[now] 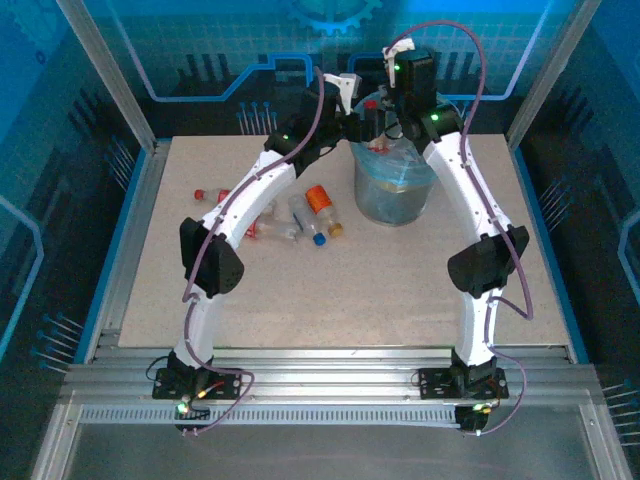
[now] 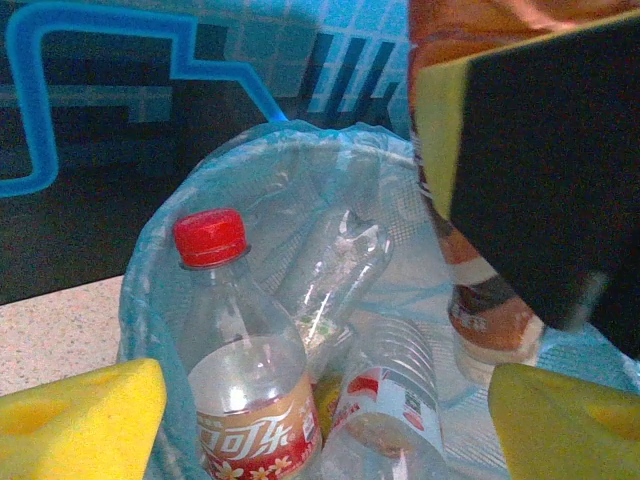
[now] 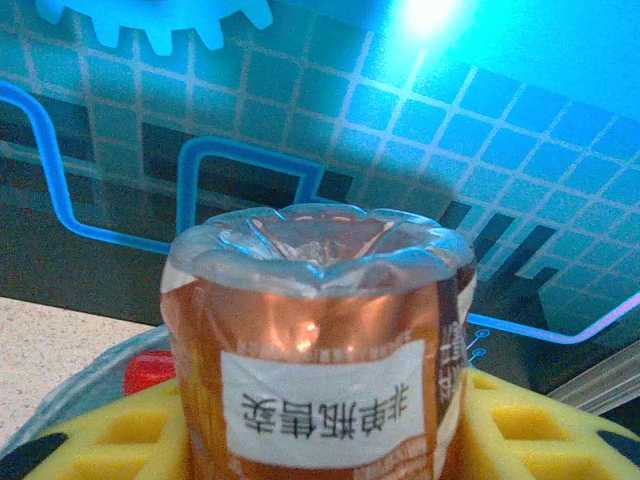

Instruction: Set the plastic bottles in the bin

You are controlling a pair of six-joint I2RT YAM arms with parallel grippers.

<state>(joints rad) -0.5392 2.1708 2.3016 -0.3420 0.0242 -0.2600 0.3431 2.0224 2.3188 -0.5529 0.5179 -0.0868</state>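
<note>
- Clock is from the top view, 12 = far edge of the table (image 1: 400, 290).
- Count: 1 bin (image 1: 392, 200) and 1 pale blue bag (image 2: 150, 290) lining it.
- Bottles: 1 held, 3 I can count in the bin, and a loose cluster (image 1: 295, 218) on the table.
- The cluster shows 4 caps: 2 red (image 1: 200, 192), 1 orange (image 1: 318, 196) and 1 blue (image 1: 319, 239). My left arm covers part of it, so I can't give an exact bottle count.
- The bin sits at 1 o'clock on the table and the cluster at 10 o'clock, its nearest bottle close to the bin.
- Bin contents, left wrist view:
  - red-cap bottle (image 2: 240, 370) with a beige and red label, upright at 7 o'clock, against the bag wall
  - clear bottle (image 2: 335, 265), no label, tilted at centre, leaning towards 1 o'clock
  - white-label bottle (image 2: 385, 400), lying at 6 o'clock and touching the red-cap bottle
  - something yellowish shows between those two; I can't tell what it is
- My right gripper (image 3: 320, 430) is clamped on the orange bottle (image 3: 315, 340), with a yellow pad on each side of it. The bottle's base faces my wrist camera. It hangs above the bin mouth, on the 3 o'clock side in the left wrist view.
- My left gripper (image 2: 325, 425) has its jaws wide apart and holds nothing. It is above the bin rim, looking down in.
</note>
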